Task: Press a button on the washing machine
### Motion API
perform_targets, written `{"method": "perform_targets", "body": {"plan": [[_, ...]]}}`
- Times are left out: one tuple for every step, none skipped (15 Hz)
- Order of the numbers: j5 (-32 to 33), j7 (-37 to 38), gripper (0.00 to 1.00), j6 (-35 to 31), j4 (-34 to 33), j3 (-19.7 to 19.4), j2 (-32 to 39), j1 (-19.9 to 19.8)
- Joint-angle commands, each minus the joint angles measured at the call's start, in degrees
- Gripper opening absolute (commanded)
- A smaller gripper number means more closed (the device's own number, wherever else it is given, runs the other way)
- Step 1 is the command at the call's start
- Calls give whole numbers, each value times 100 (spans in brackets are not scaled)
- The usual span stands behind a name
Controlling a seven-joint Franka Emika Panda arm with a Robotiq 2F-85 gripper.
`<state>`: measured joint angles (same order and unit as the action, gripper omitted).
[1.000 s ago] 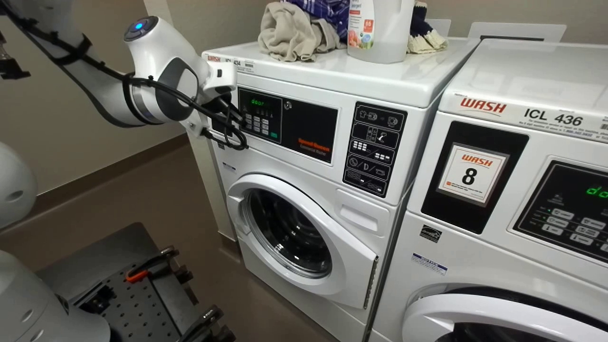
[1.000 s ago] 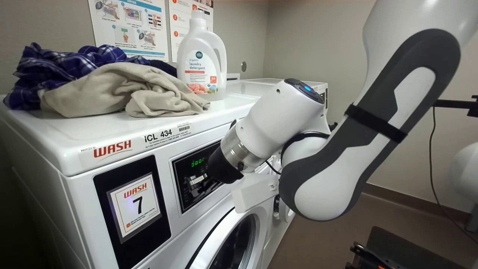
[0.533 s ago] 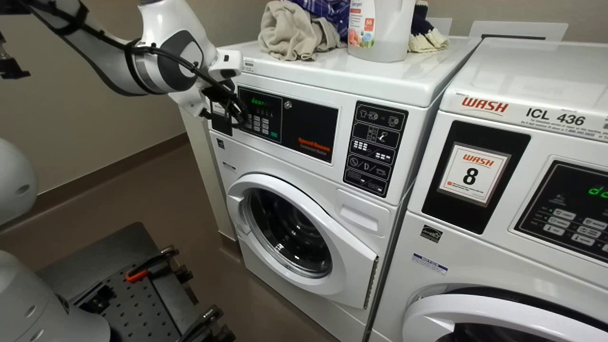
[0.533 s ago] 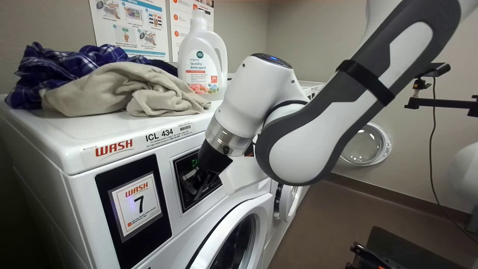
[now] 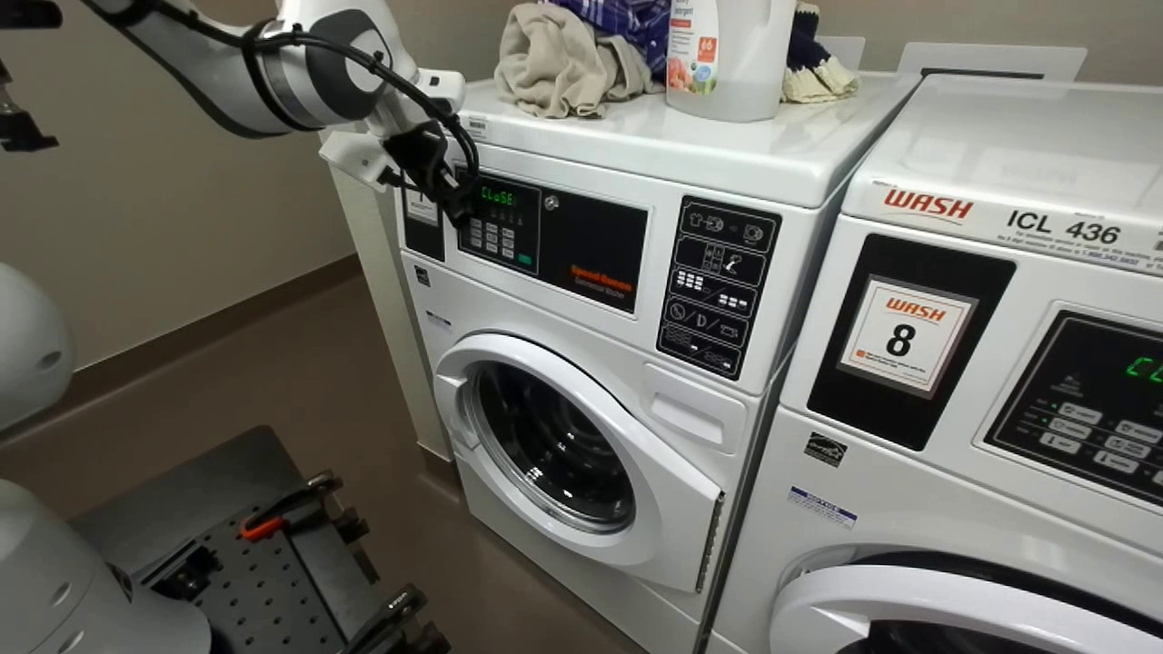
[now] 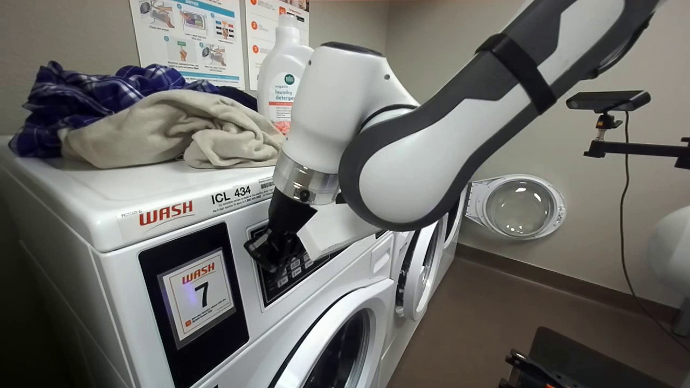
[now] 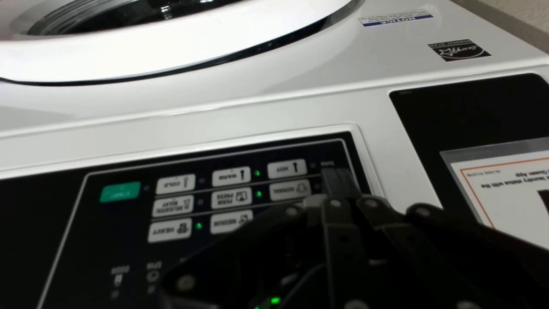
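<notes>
Displaying green "CLOSE", white washing machine (image 5: 591, 334), dark control panel (image 5: 595, 238), round glass door (image 5: 559, 445), jaws clenched

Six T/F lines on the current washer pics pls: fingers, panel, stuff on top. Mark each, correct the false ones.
1. In the wrist view, the fingers show nearer the HOT button than the START button. True.
2. The START button is red. False: it is green.
3. The fingers are spread wide apart. False: they are closed, tips together.
4. In an exterior view, the display of washer 7 reads CLOSE. True.
5. A detergent bottle and a beige cloth rest on top of washer 7. True.
6. The detergent bottle is lying on its side. False: it stands upright.
</notes>
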<state>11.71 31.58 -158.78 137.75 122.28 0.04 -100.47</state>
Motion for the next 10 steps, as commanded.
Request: {"method": "perform_targets", "body": {"plan": [[192, -100, 0, 536, -297, 27, 409, 32], [261, -87, 0, 608, -339, 29, 482, 34], [304, -96, 0, 691, -374, 32, 551, 32], [363, -87, 0, 761, -401, 41, 609, 23], [404, -90, 0, 853, -427, 50, 665, 18], [432, -129, 0, 937, -443, 50, 735, 19], [463, -139, 0, 1034, -462, 56, 802, 18], [469, -190, 0, 1123, -482, 56, 870, 17], [408, -304, 0, 1271, -493, 54, 996, 36], [385, -359, 0, 1387, -515, 55, 1076, 39]]}}
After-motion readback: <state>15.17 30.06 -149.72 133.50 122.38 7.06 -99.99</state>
